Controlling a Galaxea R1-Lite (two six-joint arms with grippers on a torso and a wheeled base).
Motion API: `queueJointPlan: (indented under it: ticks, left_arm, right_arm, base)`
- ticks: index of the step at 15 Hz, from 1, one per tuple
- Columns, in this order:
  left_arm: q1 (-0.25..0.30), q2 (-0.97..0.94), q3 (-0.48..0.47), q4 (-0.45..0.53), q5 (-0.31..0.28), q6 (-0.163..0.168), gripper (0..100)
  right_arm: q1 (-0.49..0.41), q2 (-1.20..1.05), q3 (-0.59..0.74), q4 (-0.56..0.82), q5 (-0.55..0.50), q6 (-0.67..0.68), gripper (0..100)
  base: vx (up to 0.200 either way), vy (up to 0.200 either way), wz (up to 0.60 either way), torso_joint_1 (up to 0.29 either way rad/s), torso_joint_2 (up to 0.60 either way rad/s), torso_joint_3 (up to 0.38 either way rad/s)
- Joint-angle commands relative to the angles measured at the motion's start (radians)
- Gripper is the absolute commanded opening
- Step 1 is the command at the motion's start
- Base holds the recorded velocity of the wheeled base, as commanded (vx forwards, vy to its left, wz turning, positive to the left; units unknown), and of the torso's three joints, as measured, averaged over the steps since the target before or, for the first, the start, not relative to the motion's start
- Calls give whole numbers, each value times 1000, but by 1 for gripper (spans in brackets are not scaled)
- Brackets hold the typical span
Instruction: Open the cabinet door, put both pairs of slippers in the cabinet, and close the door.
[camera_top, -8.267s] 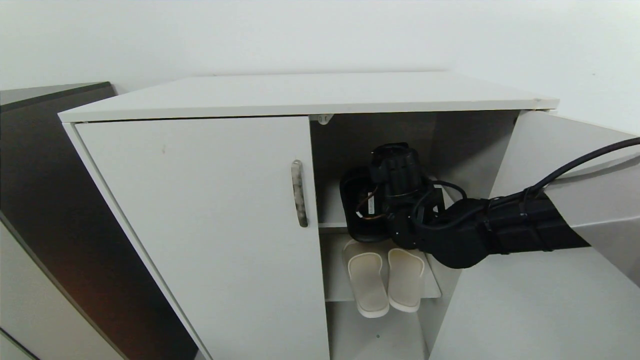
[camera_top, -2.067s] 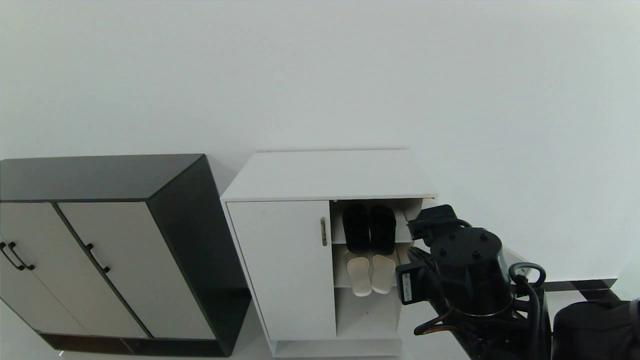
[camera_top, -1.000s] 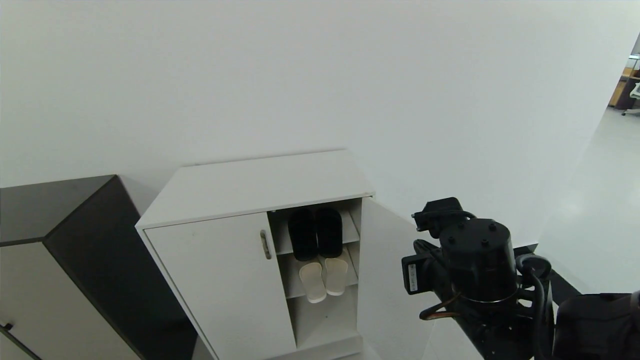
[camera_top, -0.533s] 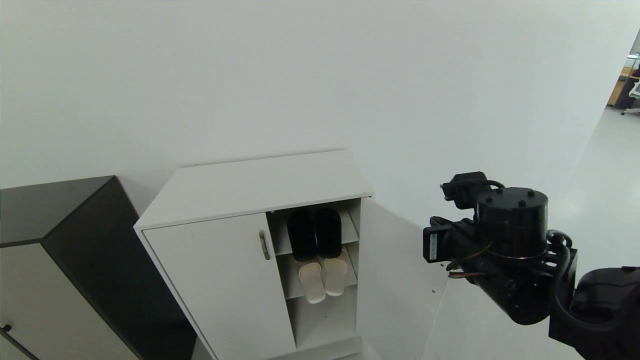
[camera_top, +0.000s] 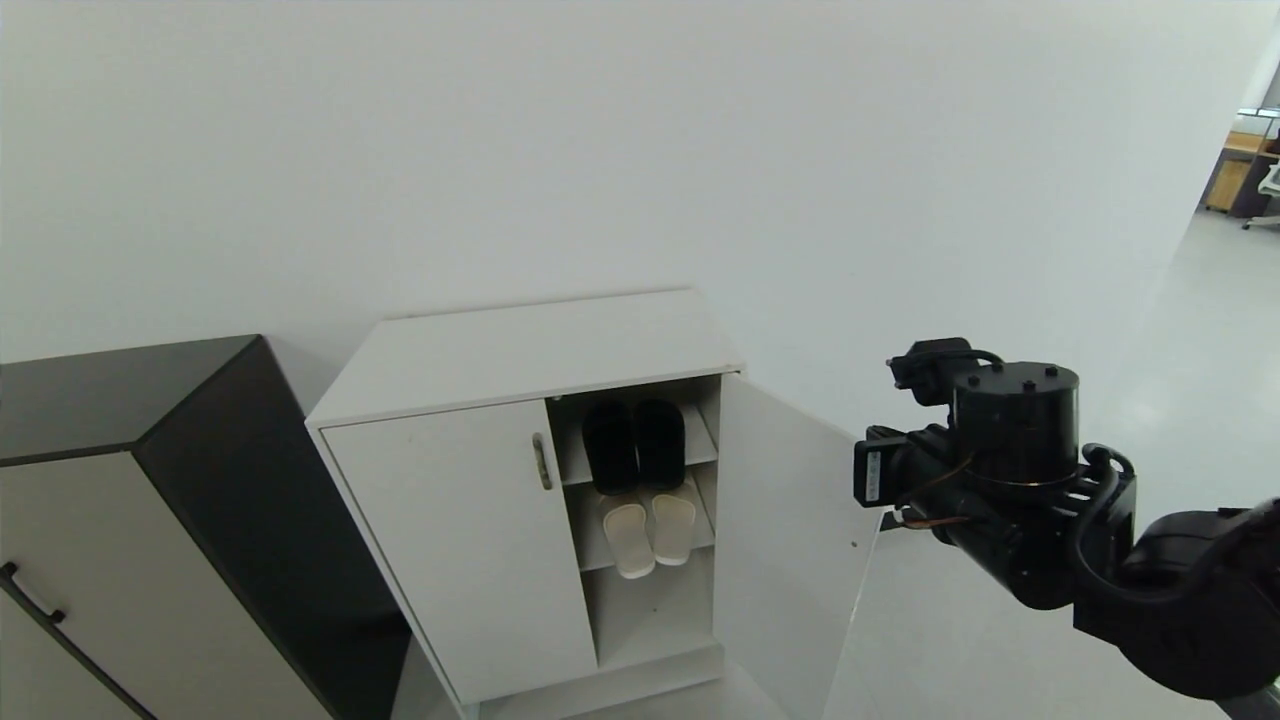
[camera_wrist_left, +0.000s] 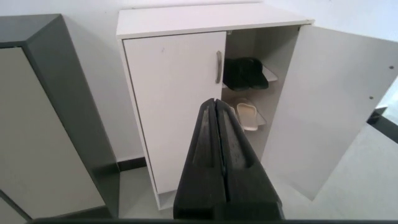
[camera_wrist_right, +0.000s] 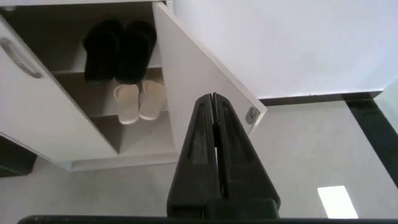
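The white cabinet stands against the wall with its right door swung wide open and its left door shut. A black pair of slippers lies on the upper shelf, and a white pair of slippers on the shelf below, toes sticking out. My right arm hangs in the air right of the open door, apart from it. The right gripper is shut and empty, above the door's outer edge. The left gripper is shut and empty, well in front of the cabinet's left door.
A black cabinet with pale doors stands close on the left of the white one. The left door carries a metal handle. Bare grey floor stretches to the right, where the room opens out.
The camera has backed away from the cabinet and turned. My right arm, once inside the cabinet, is out; over the last second it rose and moved right. Both pairs stay on their shelves.
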Motion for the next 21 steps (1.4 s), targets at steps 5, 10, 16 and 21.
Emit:
queueJointPlan:
  ticks: [5,10,16,21]
  left_arm:
    - [0,0,0,0,0,0,0]
    - [0,0,0,0,0,0,0]
    - [0,0,0,0,0,0,0]
    - [0,0,0,0,0,0,0]
  right_arm:
    - [-119,124,-102,0,102,25,0]
    - [-192,210,-157,-2,145,63,0]
    - [-220,265,-169,-3,147,63,0]
    - [-221,281,-168,-3,145,62,0]
  base:
    - [0,0,0,0,0,0]
    - [0,0,0,0,0,0]
    - [0,0,0,0,0,0]
    - [0,0,0,0,0,0]
